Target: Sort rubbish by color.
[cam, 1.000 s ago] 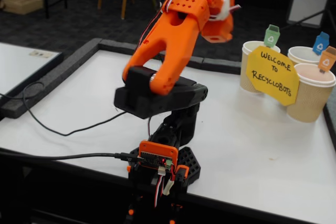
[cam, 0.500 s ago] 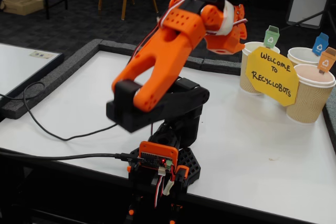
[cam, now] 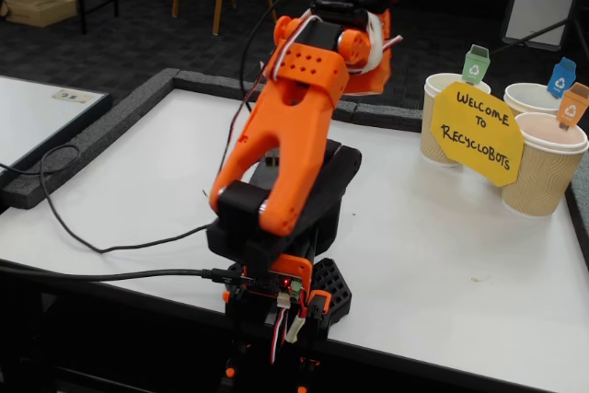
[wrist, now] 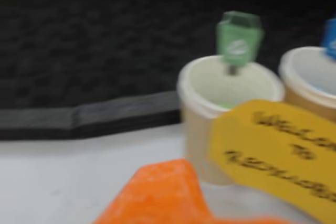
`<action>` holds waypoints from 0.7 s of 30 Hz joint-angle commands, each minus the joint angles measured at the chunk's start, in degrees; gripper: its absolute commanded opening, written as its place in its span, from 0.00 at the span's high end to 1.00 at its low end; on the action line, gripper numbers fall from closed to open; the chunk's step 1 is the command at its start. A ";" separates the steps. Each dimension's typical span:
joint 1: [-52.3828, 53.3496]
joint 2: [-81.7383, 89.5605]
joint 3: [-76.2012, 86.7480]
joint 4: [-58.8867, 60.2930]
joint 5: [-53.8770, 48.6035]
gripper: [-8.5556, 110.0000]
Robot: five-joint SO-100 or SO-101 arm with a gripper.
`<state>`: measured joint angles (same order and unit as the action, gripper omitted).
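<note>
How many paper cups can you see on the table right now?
3. In the fixed view: the green-tagged cup behind the yellow sign, the blue-tagged cup further right, and the orange-tagged cup nearest the camera. None seem hidden.

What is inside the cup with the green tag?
In the wrist view, the cup with the green tag shows a pale inner wall and a faint green patch low inside; the yellow sign hides the rest.
</note>
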<state>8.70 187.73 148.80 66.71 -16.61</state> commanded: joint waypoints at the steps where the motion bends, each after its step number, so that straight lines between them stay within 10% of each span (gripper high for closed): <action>1: -6.50 0.70 -0.97 -1.05 0.00 0.93; 21: -7.38 0.70 16.35 -5.54 8.09 0.93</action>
<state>-0.44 187.65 165.50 62.75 -12.66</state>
